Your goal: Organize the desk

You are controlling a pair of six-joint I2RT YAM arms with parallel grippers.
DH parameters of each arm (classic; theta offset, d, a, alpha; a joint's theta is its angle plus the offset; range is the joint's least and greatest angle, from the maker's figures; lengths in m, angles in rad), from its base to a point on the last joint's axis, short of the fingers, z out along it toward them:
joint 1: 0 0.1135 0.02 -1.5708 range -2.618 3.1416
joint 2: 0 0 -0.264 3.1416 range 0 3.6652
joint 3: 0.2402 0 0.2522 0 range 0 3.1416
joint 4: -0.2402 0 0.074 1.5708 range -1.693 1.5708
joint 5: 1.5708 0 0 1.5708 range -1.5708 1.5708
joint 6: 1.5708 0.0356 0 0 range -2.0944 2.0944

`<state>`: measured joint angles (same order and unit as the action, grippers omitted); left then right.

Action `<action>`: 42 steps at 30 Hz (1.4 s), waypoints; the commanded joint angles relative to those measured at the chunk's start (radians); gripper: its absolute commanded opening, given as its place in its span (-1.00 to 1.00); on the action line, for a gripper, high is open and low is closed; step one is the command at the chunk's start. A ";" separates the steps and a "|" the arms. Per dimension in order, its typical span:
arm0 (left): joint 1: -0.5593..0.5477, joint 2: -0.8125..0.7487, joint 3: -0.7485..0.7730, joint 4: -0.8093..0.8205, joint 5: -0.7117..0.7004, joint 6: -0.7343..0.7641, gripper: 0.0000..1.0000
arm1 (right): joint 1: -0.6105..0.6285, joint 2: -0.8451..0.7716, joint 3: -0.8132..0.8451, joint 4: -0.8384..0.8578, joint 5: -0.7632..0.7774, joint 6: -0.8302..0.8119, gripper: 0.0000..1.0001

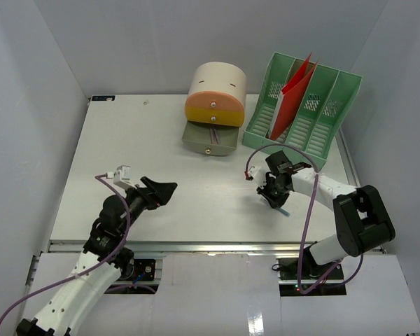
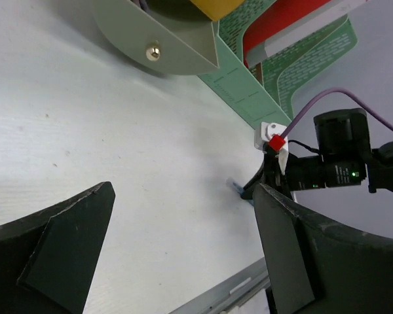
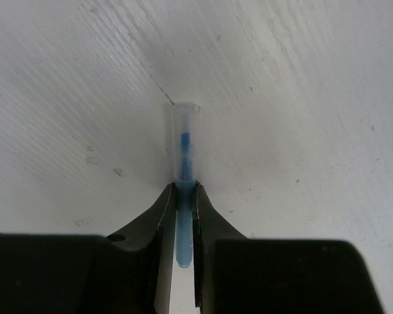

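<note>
So right now my right gripper (image 3: 183,193) is pinched tight on a blue pen (image 3: 183,147) with a clear cap, right down at the desk (image 1: 126,140), which spreads out under both arms. My left gripper (image 1: 164,190) is wide open with nothing in it, over the desk's left half. The green file rack (image 1: 336,105) and cream drawer unit (image 1: 217,87) sit along the back.

The desk (image 1: 161,161) is a large, flat, white rectangular top, lying level, its surface faintly grained and specked with small marks. A metal rail (image 1: 196,246) runs along its front edge.
</note>
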<state>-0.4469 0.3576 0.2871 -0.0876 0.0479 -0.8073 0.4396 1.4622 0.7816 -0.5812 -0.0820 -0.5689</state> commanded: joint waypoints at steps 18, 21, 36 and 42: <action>0.005 -0.013 -0.257 0.090 0.202 -0.267 0.96 | 0.246 0.581 1.123 0.156 0.089 -0.289 -0.53; 0.007 -0.020 -0.244 0.049 0.196 -0.244 0.96 | 0.246 0.622 1.143 0.196 0.158 -0.301 -0.23; 0.007 -0.034 -0.221 0.011 0.186 -0.214 0.96 | 0.250 0.521 1.072 -0.191 -0.586 -0.509 -0.64; 0.006 -0.056 -0.213 -0.022 0.177 -0.210 0.96 | 0.287 0.654 1.070 -0.220 -0.455 -0.573 -0.85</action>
<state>-0.4469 0.3230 0.0349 -0.0809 0.2281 -1.0334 0.7066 2.0320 1.8551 -0.7293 -0.5440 -1.0847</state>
